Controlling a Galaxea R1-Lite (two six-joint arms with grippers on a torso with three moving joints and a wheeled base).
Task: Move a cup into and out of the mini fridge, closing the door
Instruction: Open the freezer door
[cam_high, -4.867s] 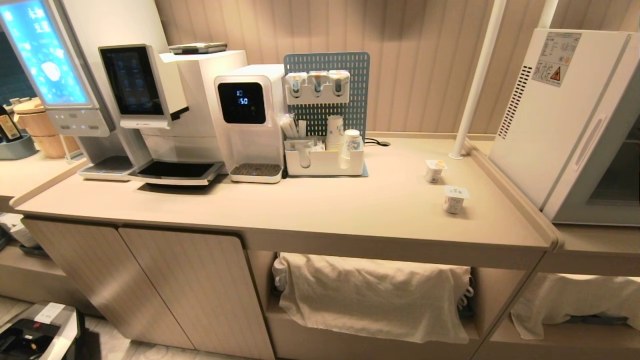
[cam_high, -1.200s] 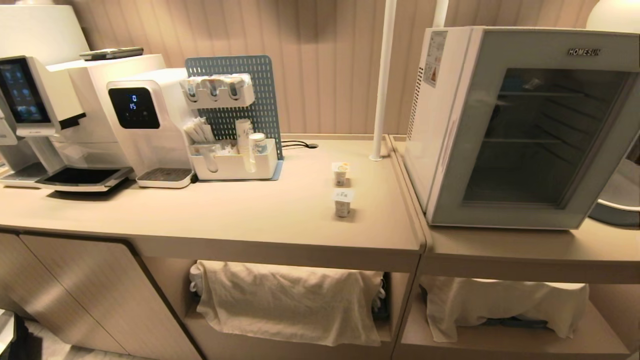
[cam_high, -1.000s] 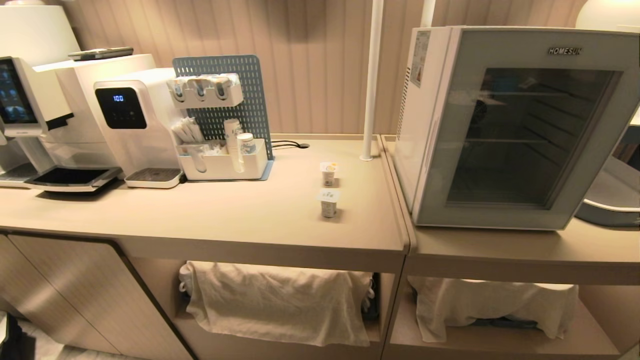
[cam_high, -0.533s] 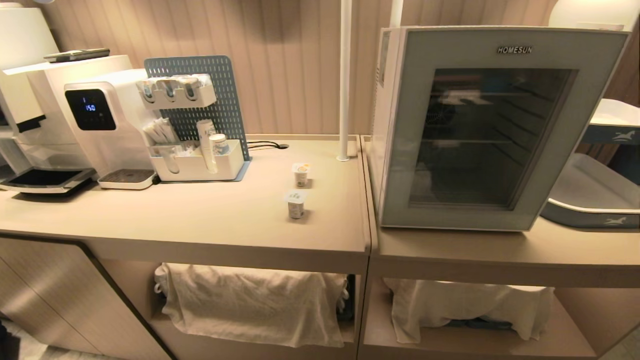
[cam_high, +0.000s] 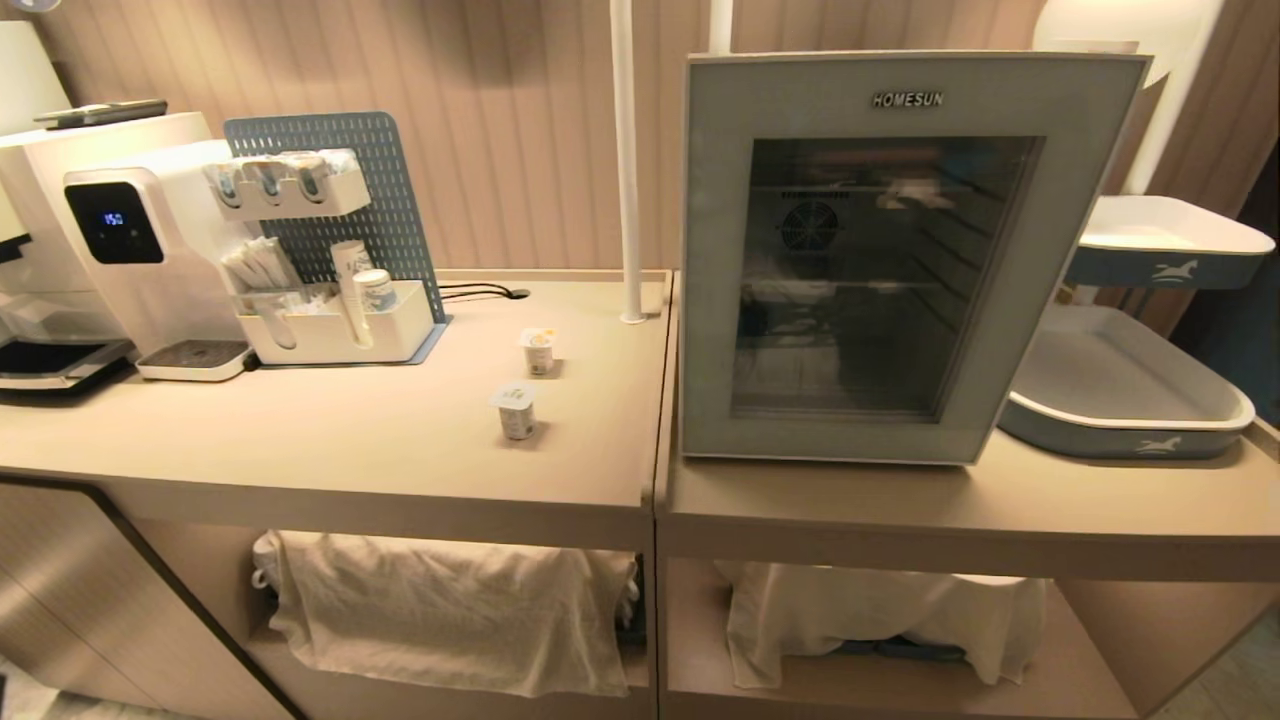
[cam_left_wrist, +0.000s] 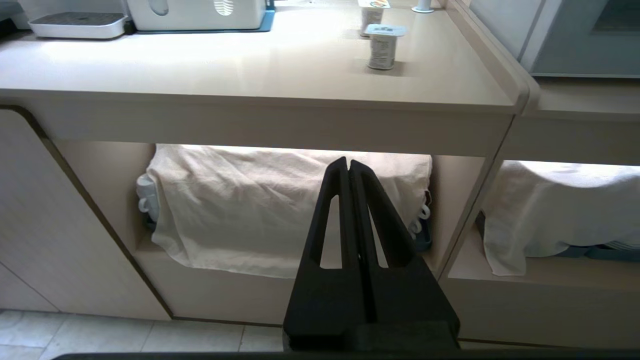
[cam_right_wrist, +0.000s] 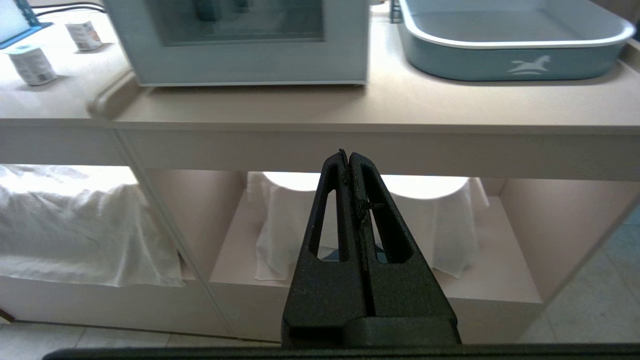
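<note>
The mini fridge (cam_high: 900, 260) stands on the right-hand counter, facing me. Its grey-framed glass door (cam_high: 1030, 300) with HOMESUN lettering is closed. Two small sealed white cups sit on the left counter: the near cup (cam_high: 515, 410) and a second cup (cam_high: 540, 351) behind it. The near cup (cam_left_wrist: 382, 46) also shows in the left wrist view. My left gripper (cam_left_wrist: 348, 165) hangs shut and empty below the counter edge, in front of the cloth-covered shelf. Parked below the fridge's counter, my right gripper (cam_right_wrist: 348, 157) is likewise shut on nothing. Neither arm shows in the head view.
A white water machine (cam_high: 130, 270) and a pegboard organiser (cam_high: 320, 260) with paper cups stand at the back left. A white pole (cam_high: 627, 160) rises beside the fridge. Two grey-blue trays (cam_high: 1120, 400) lie right of it. Cloth-draped shelves (cam_high: 450, 610) run under both counters.
The whole head view has swung to the right: the fridge now sits near the centre facing me, and the coffee machines have mostly slid off the left. Nothing on the counters has moved.
</note>
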